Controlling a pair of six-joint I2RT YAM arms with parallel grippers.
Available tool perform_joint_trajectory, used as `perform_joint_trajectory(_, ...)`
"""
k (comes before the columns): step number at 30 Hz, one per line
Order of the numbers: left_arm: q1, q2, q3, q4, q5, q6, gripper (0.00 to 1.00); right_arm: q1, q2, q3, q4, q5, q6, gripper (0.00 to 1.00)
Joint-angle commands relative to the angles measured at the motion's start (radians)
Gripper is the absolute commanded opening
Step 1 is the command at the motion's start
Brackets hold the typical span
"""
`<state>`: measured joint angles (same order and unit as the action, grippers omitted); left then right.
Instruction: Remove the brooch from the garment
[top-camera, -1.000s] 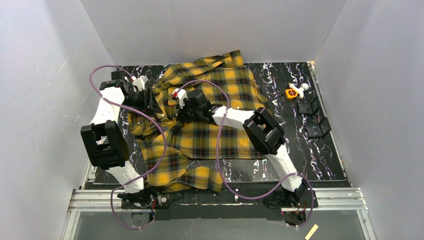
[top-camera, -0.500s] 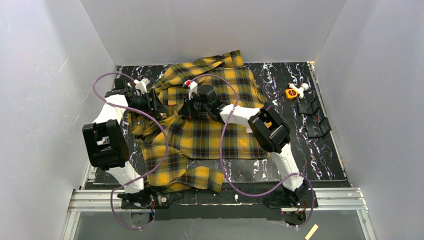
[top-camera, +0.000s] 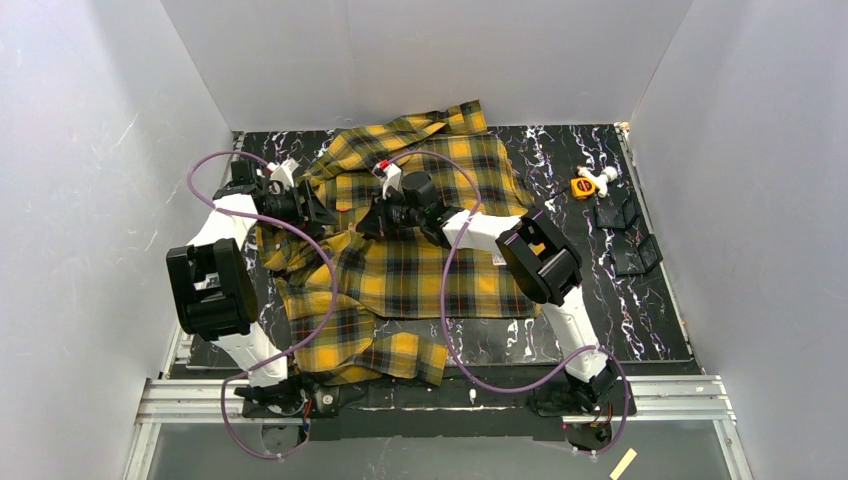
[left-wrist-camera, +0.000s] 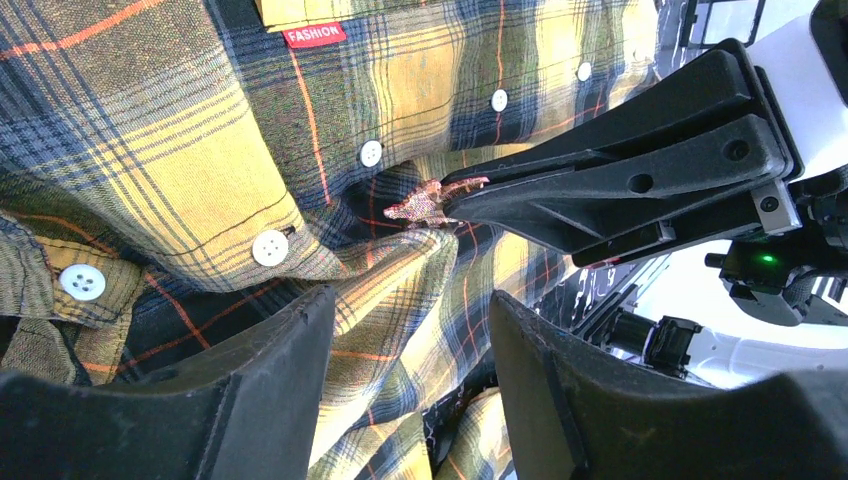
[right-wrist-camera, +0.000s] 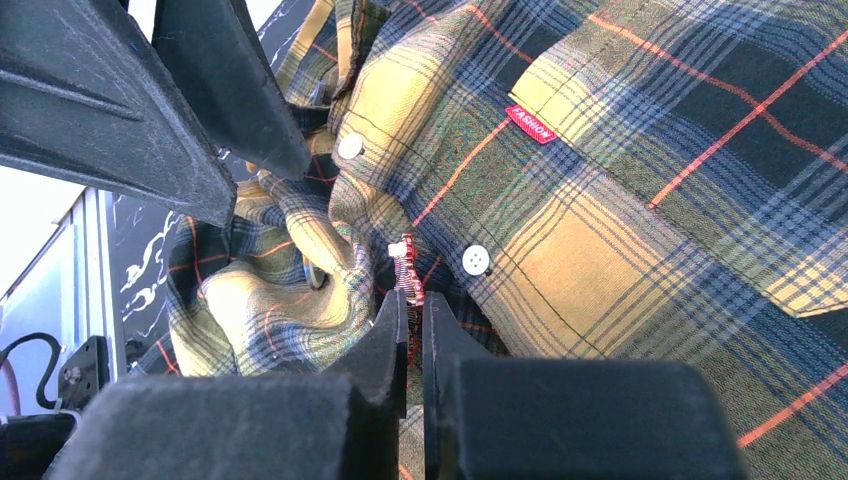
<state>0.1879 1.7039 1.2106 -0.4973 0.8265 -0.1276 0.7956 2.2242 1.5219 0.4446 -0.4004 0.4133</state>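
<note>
Top external view gives only the layout: the plaid shirt (top-camera: 430, 280) lies rumpled across the black marbled table (top-camera: 640, 320), and the brooch is too small to find there. Left wrist view shows the brooch (left-wrist-camera: 428, 203) on the shirt front, below and right of the red FASHION label (left-wrist-camera: 314, 35), just past a white snap button (left-wrist-camera: 371, 153). The right gripper (left-wrist-camera: 462, 200) has its black tips pinched on it. Right wrist view shows what the other hides: those two fingers pressed flat together, the brooch at their tips, down-left of the label. The left gripper (left-wrist-camera: 408, 310) stands parted, a fold of shirt between its fingers, farther from the label than the brooch.
</note>
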Motion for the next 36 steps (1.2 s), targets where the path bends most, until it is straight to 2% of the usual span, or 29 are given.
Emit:
perform_joint_trajectory(1,0.005,-0.049,-0.008,-0.029,0.028,0.048,0.56,-0.014,-0.055,0.011,0.009,-0.023,-0.026,0.01)
perform_joint_trajectory(8,0.006,-0.059,-0.002,-0.041,0.014,0.086,0.56,-0.015,-0.068,0.019,-0.106,-0.020,-0.147,0.01)
perform_joint_trajectory(18,0.005,-0.058,0.055,-0.076,-0.013,0.121,0.63,-0.032,-0.113,-0.006,-0.155,-0.030,-0.172,0.01)
perform_joint_trajectory(23,0.005,-0.071,0.094,-0.081,-0.014,0.124,0.79,-0.060,-0.151,-0.015,-0.179,-0.052,-0.161,0.01)
perform_joint_trajectory(28,0.006,-0.091,0.149,-0.081,-0.002,0.124,0.88,-0.086,-0.202,-0.017,-0.199,-0.085,-0.144,0.01)
perform_joint_trajectory(33,0.005,-0.119,0.205,-0.096,0.048,0.144,0.89,-0.124,-0.244,-0.005,-0.212,-0.136,-0.086,0.01)
perform_joint_trajectory(36,0.005,-0.151,0.227,-0.105,0.128,0.120,0.87,-0.149,-0.273,-0.006,-0.197,-0.200,-0.018,0.01)
